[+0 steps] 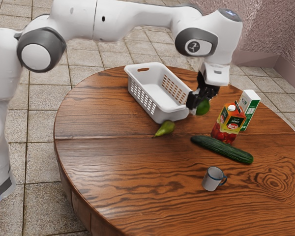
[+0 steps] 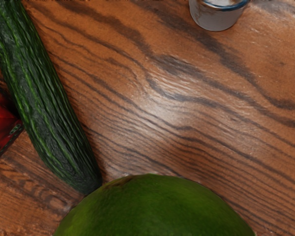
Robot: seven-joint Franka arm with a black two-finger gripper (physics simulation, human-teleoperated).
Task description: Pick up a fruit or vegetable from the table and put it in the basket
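Observation:
Beside the basket's rim on the exterior view's right, my gripper is shut on a round green fruit. The near finger hides part of the fruit. In the wrist view the green fruit bulges up large at the lower edge. The white basket has slotted walls, and its visible inside holds nothing. A green pear lies on the table against the basket's near end. A long dark cucumber rests farther toward the exterior view's right; the wrist view shows the cucumber near the fruit.
A red juice carton stands just behind the cucumber, with a white and green carton beside it. Nearer the camera, a grey mug stands on the round wooden table.

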